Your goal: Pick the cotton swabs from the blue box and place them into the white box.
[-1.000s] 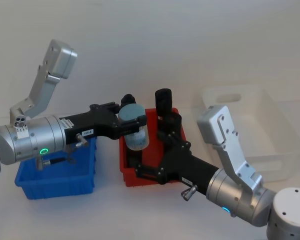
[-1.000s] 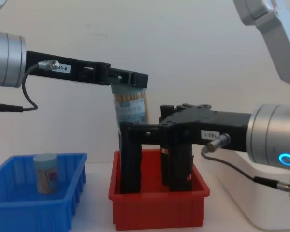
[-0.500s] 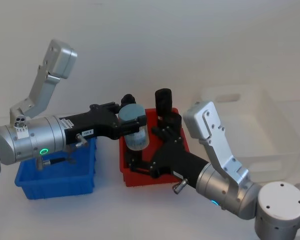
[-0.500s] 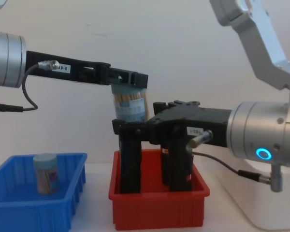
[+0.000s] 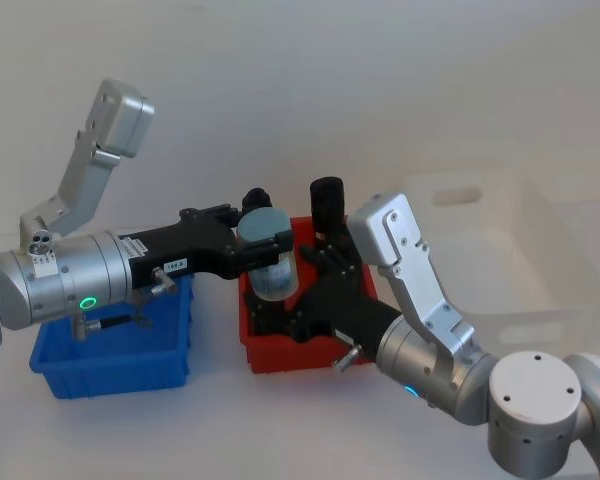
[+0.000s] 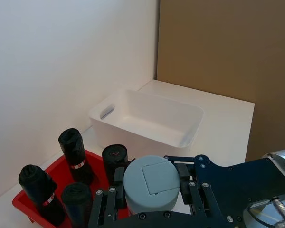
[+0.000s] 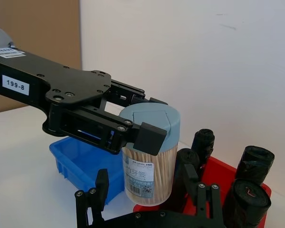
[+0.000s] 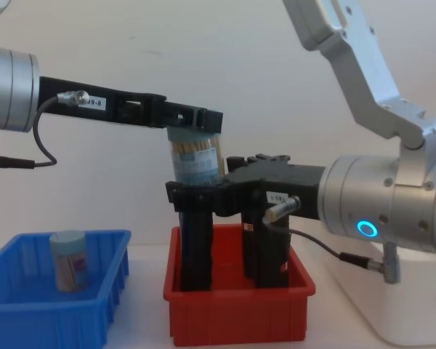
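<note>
Left pincer (image 8: pixel 193 121): closed on the lid of one swab jar (image 8: pixel 196 161), which hangs upright above the red bin (image 8: pixel 240 316) at frame centre. Right pincer (image 7: pixel 147 184): open, one finger on each side of the jar's lower part; contact cannot be told. Second jar (image 8: pixel 67 260) stands in the blue box (image 8: pixel 94 305), lower left. White box (image 5: pixel 500 185) sits right of the red bin.

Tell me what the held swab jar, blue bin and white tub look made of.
Swab jar in the left gripper: likely clear glossy plastic, sticks show through; lid opaque pale blue, matte. Blue box: opaque moulded plastic, ribbed walls. White box: smooth white plastic, probably; rounded corners, moulded handle slot. Right gripper open around the jar's base.
</note>
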Robot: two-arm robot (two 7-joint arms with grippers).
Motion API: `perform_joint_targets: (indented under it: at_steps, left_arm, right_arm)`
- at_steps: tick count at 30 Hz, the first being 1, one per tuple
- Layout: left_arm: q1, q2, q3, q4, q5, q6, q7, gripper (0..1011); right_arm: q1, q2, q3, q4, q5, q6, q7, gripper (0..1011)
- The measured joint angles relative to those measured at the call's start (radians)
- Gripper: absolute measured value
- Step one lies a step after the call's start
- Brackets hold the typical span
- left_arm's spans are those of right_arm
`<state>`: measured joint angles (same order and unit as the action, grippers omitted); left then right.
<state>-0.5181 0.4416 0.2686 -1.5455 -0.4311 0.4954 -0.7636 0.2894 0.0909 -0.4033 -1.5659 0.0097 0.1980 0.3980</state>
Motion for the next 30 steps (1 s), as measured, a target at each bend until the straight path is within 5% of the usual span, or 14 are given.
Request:
perform_joint_targets:
  at_steps: [5,16,21,30]
  left_arm:
    - [0.0,0.0,0.0,0.0,0.0,0.0,0.0,664]
    - [0.0,0.0,0.0,0.0,0.0,0.0,0.001,664]
    - [0.0,0.0,-0.001,0.0,0.001,0.0,0.002,669]
    - [0.0,0.0,0.0,0.0,0.0,0.0,0.001,927]
  right_arm:
    - [0.013,-0.01,-0.002,0.022,-0.001,-0.004,-0.006,945]
    - [0.035,-0.025,-0.005,0.061,0.006,-0.021,-0.003,636]
    - [0.041,-0.029,-0.005,0.072,0.011,-0.028,0.002,635]
    - [0.045,-0.03,-0.009,0.076,0.017,-0.034,0.007,635]
